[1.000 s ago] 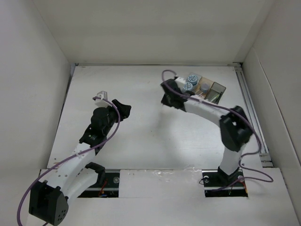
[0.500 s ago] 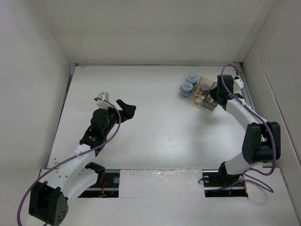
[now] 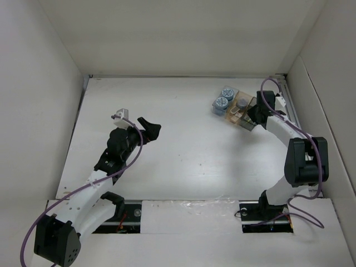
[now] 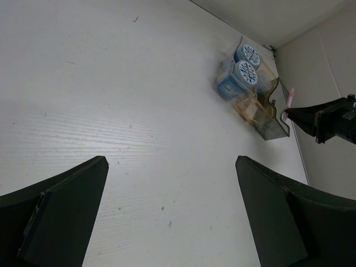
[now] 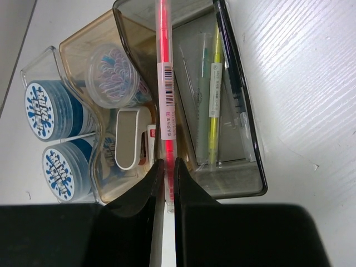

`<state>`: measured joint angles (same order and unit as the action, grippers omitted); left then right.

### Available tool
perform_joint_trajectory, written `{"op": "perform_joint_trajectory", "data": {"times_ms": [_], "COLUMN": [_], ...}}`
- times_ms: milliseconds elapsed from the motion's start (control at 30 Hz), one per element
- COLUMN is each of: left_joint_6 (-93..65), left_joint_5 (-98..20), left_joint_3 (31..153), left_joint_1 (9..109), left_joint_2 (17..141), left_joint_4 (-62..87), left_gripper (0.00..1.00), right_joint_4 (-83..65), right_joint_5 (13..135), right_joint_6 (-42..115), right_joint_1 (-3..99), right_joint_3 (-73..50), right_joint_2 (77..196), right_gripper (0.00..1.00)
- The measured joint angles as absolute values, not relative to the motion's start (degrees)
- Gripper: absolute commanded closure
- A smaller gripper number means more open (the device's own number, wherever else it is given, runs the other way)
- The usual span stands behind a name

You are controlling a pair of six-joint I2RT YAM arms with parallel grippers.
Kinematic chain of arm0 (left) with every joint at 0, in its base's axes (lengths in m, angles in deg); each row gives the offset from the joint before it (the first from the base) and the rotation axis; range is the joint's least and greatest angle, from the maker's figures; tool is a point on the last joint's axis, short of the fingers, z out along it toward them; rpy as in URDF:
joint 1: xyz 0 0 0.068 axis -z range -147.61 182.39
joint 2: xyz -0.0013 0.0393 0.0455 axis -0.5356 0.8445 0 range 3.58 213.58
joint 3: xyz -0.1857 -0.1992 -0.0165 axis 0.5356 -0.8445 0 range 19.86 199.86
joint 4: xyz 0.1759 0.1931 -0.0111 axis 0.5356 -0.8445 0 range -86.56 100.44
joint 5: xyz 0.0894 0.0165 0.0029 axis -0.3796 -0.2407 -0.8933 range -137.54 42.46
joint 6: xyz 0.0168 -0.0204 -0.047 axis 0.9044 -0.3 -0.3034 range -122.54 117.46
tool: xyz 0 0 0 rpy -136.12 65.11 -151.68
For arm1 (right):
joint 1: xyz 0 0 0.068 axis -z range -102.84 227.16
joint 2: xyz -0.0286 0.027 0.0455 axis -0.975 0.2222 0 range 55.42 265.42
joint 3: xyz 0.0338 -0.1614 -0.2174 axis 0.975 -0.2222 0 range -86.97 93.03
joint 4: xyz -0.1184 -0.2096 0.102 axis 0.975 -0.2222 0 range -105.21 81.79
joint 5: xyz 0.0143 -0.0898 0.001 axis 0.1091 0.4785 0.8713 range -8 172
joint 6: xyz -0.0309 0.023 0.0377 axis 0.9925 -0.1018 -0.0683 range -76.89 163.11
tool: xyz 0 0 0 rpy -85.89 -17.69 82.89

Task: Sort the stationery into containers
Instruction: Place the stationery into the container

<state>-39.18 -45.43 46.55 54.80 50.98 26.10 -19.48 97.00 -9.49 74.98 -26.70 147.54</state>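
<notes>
My right gripper (image 5: 166, 172) is shut on a thin red stick (image 5: 166, 83), which lies lengthwise over the wall between the tan and dark grey containers (image 5: 253, 139). The pale blue compartment holds two round blue tubs with patterned lids (image 5: 43, 105). A round box of clips (image 5: 114, 75) and a white piece (image 5: 128, 139) sit in the tan one. A yellow stick (image 5: 214, 94) and a dark stick (image 5: 231, 67) lie in the dark one. From above, the right gripper (image 3: 255, 114) hovers at the tray's (image 3: 229, 117) right end. My left gripper (image 3: 150, 127) stands open over bare table, far left of the tray (image 4: 267, 125).
White walls close in the table on the left, back and right. A metal rail (image 3: 295, 128) runs along the right edge, just beyond the tray. The right arm's purple cable (image 3: 275, 83) loops above the wrist.
The right arm has swung from the tray's left side round to its right end. The left gripper has gone from half open to wide open, staying in place.
</notes>
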Motion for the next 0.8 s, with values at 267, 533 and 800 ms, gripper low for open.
{"op": "perform_joint_trajectory", "data": {"times_ms": [267,533,800], "left_joint_6": [-39.0,-39.0,-39.0], "left_joint_5": [-45.4,-44.9,-44.7], "left_joint_3": [46.6,46.5,45.4], "left_joint_1": [54.8,54.8,54.8], "left_joint_2": [51.0,50.9,48.2], "left_joint_4": [26.1,26.2,27.5], "left_gripper": [0.0,0.0,0.0], "right_joint_4": [-18.4,-18.0,-18.0], "right_joint_5": [97.1,97.6,98.1], "right_joint_6": [-11.0,-11.3,-10.6], "right_joint_1": [75.3,75.3,70.7], "right_joint_3": [-27.0,-29.1,-31.6], "right_joint_2": [147.6,144.1,130.6], "right_gripper": [0.57,0.43,0.39]}}
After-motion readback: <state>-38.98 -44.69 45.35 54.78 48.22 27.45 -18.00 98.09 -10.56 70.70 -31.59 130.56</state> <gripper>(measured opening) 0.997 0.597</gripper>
